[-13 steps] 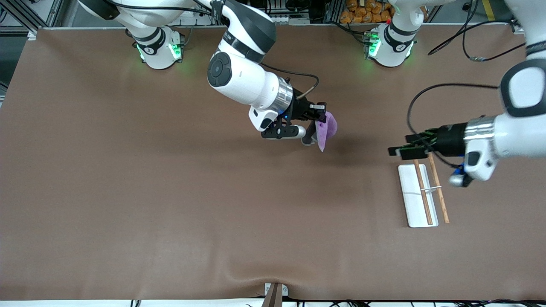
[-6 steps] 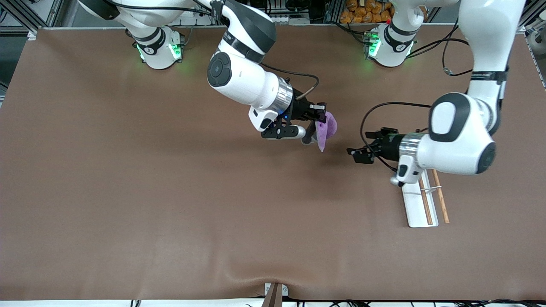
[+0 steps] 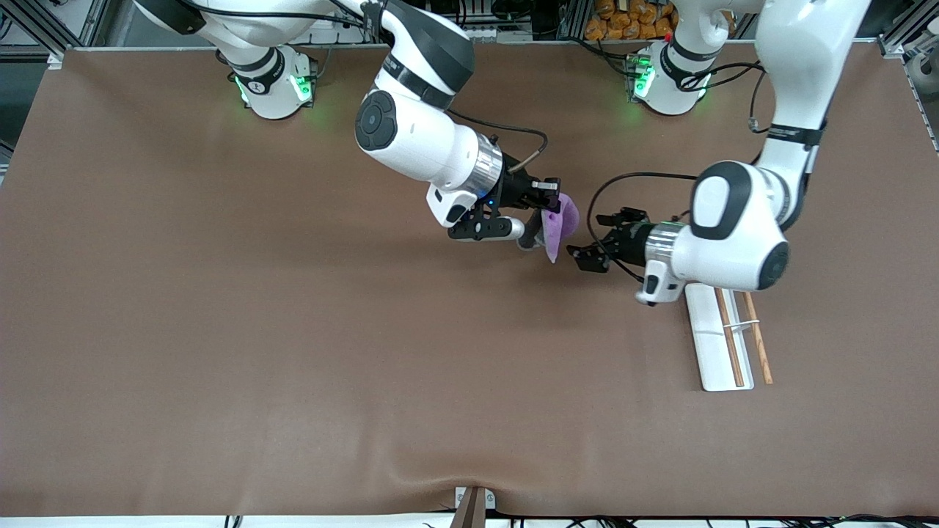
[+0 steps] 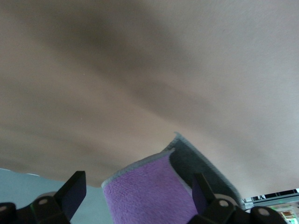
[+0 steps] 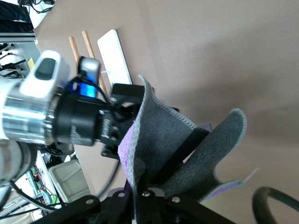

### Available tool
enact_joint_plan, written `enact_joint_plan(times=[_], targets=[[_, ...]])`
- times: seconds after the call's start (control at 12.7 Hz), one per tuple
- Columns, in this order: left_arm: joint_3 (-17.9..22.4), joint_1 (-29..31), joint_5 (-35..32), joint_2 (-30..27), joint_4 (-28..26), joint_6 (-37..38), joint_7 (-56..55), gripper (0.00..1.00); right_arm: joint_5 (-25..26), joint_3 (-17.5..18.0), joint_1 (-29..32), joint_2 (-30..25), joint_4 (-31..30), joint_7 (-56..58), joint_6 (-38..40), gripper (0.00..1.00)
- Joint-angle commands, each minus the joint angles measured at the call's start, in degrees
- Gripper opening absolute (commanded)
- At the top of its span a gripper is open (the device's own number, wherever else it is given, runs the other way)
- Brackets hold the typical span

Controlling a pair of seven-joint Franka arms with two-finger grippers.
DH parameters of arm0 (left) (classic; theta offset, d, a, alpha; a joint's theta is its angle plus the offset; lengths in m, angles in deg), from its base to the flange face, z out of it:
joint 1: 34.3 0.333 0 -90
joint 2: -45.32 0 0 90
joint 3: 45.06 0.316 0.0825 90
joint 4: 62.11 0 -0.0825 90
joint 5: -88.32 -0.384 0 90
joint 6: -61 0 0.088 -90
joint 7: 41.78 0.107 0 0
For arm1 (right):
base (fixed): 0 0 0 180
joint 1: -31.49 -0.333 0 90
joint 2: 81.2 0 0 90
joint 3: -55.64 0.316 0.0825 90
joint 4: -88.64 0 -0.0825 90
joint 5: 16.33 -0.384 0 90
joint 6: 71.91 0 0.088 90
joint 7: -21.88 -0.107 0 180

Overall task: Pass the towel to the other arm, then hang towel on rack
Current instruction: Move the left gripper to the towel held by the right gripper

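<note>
The right gripper (image 3: pixel 546 213) is holding the towel (image 3: pixel 560 224) pinched above mid-table; the left gripper (image 3: pixel 596 246) is hanging spread beside it. The right wrist view is showing its grey underside (image 5: pixel 163 135). The rack (image 3: pixel 722 337) is standing near the left arm's end.

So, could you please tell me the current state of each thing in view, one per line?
towel: off the table, folded, pinched in the right gripper.
right gripper: shut on the towel, over mid-table.
left gripper: open, beside the towel, jaws either side of its edge.
rack: upright on the table, bare, rods empty.
</note>
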Motion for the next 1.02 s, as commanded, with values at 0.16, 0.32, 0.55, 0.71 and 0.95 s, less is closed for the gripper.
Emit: enact_joint_plan(times=[0.16, 0.32, 0.55, 0.71, 0.95], targets=[[-0.1, -0.2, 1.3, 1.0, -1.0, -0.4, -0.9, 1.00, -0.8, 0.1, 0.3, 0.4, 1.0, -0.6, -0.1, 0.00], [-0.1, -0.2, 1.9, 1.2, -0.9, -0.3, -1.1, 0.82, -0.8, 0.1, -0.1, 0.4, 1.0, -0.6, -0.2, 0.00], [-0.1, -0.2, 3.6, 1.3, -0.8, -0.3, -2.7, 0.57, -0.8, 0.1, 0.2, 0.4, 1.0, -0.6, -0.2, 0.00], [-0.3, -0.3, 3.6, 1.3, -0.7, -0.2, -3.5, 0.49, -0.8, 0.1, 0.1, 0.4, 1.0, -0.6, -0.2, 0.00], [-0.3, -0.2, 4.8, 1.3, -0.6, -0.2, -3.9, 0.11, -0.8, 0.1, 0.1, 0.4, 1.0, -0.6, -0.2, 0.00]])
